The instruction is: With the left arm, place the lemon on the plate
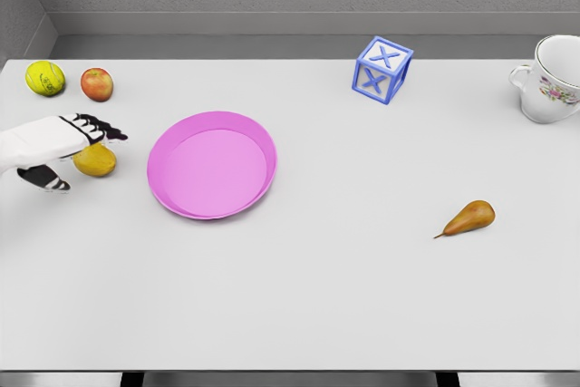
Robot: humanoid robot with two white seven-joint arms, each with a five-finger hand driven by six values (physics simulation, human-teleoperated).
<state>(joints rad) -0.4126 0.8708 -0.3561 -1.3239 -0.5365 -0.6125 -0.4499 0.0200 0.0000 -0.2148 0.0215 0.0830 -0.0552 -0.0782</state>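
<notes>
Nearest the camera is the bare front stretch of the white bench (299,314), with the small brown pear (469,217) lying on its side at the lower right of the frame, well apart from the work. At the left edge, the white left hand (63,147) reaches in over the round yellow lemon (95,160); its dark fingers (101,127) arch across the fruit's top while the thumb hangs lower at its left, so the hand looks still open around the lemon, not yet closed for a top grasp. I judge the lemon is not yet lifted: it sits at bench level, just beside the shallow pink plate (212,165), whose rim lies a short way to its right. That placement means only a short lift and rightward carry. The yellow-green tennis ball (45,78) and red apple (97,84) sit in the upper left, clear of that path. The right arm is out of sight.
</notes>
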